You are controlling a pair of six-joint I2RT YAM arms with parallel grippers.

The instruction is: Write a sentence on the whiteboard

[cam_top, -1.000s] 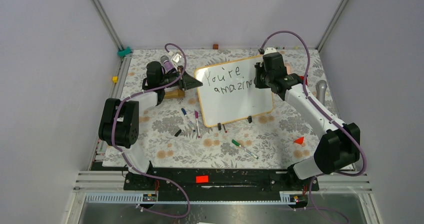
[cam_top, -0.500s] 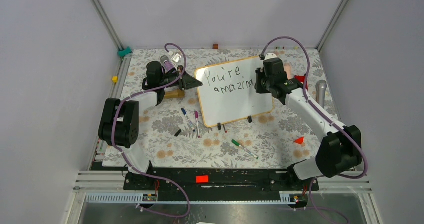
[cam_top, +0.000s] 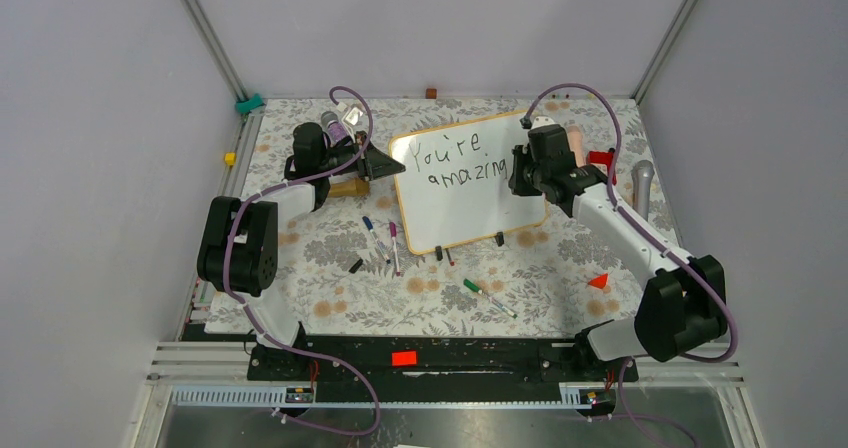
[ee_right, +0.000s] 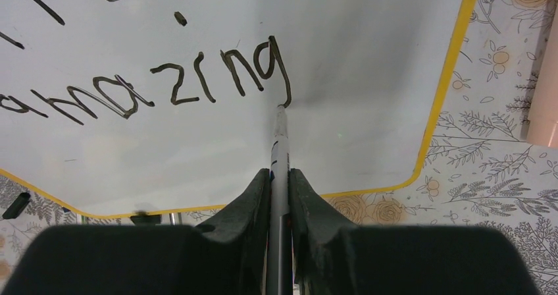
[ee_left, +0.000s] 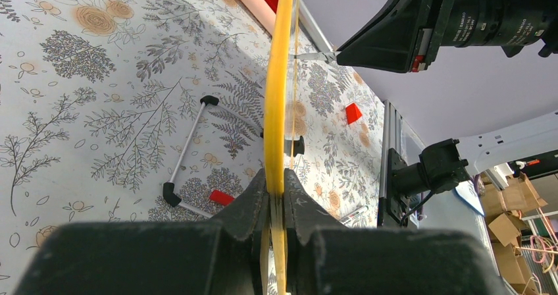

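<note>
Two lines of sentence [cam_top: 465,173] written; right jaws clamp marker [ee_right: 280,137] at "g", left jaws pinch board [cam_top: 470,216]; next, drop lower.

I read dark handwriting on the whiteboard [cam_top: 470,213] toward the counter's [cam_top: 320,268] far edge: the sentence [cam_top: 466,173] says "You're" above "amazing". Nothing else is legible.

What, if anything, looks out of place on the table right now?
Only clutter: a blue marker, a pink marker and a green marker lie loose in front of the whiteboard, which stands turned askew on the table. No spill or damage shows.
</note>
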